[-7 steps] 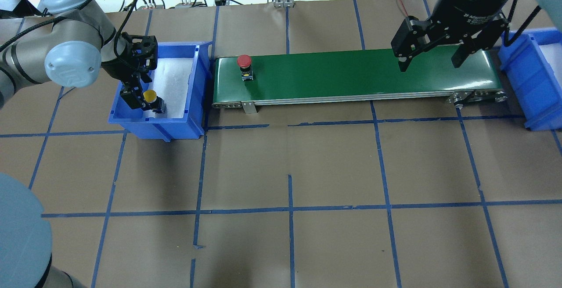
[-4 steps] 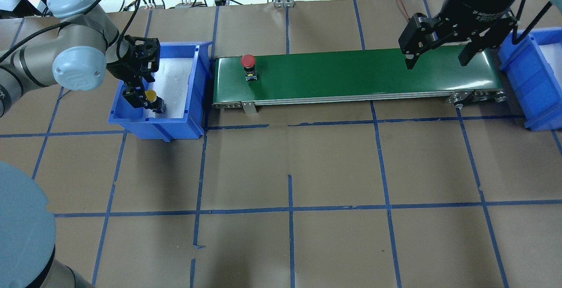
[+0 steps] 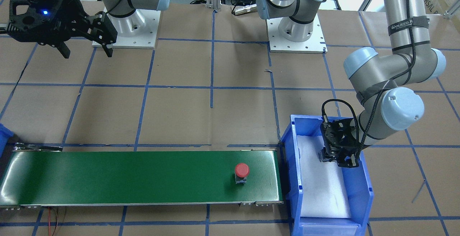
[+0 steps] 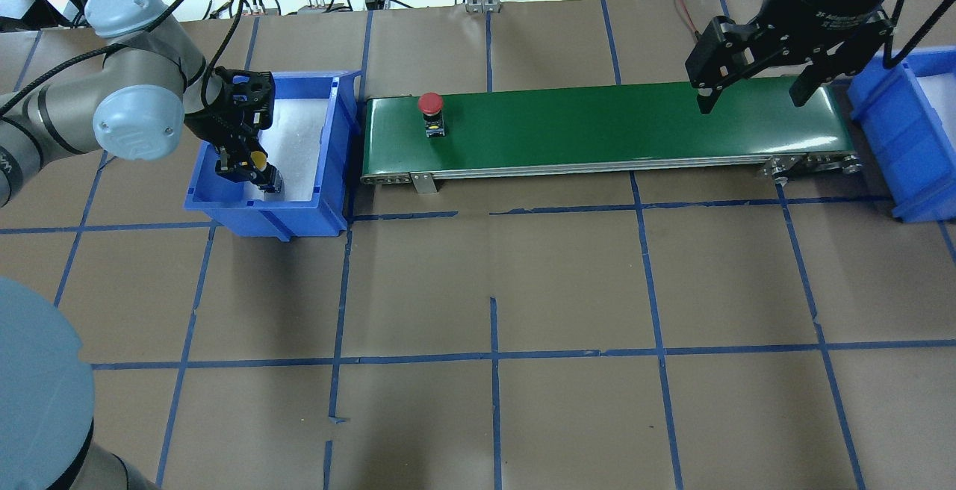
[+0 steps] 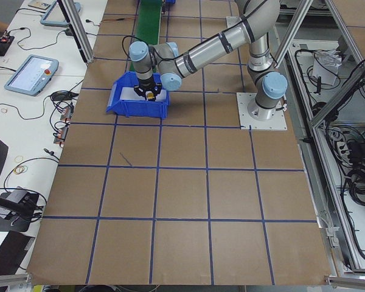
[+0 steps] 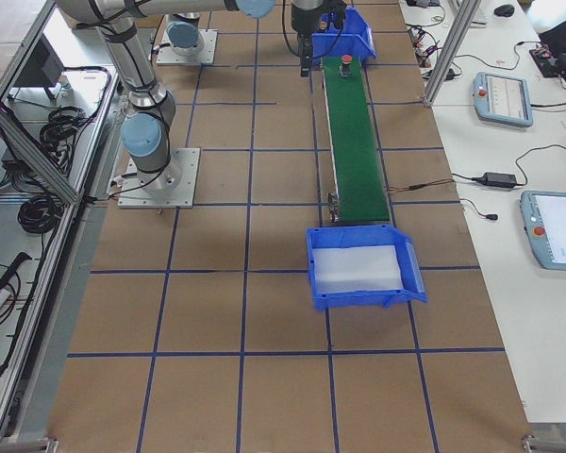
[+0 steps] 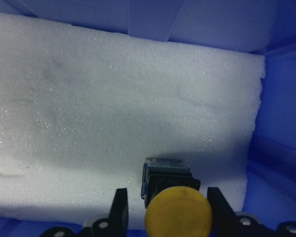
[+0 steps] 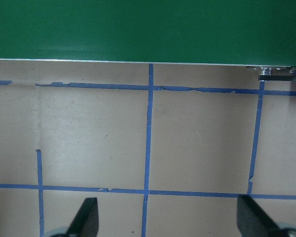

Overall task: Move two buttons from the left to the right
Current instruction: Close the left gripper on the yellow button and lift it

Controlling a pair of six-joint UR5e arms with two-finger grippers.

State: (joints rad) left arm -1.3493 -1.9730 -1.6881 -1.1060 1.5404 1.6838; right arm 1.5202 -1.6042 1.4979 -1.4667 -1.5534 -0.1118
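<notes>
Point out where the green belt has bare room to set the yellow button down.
The green belt is bare from the red button to its end by the right blue bin. Crowded: the short strip between the red button and the left blue bin; inside it the left claw straddles the yellow button.

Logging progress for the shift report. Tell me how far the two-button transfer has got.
Done: the red button stands on the green conveyor belt, near its left end. In hand: the left gripper is down in the left blue bin, open around the yellow button. Left: neither button is in the right blue bin; the right gripper hangs open over the tiles in front of the belt.
</notes>
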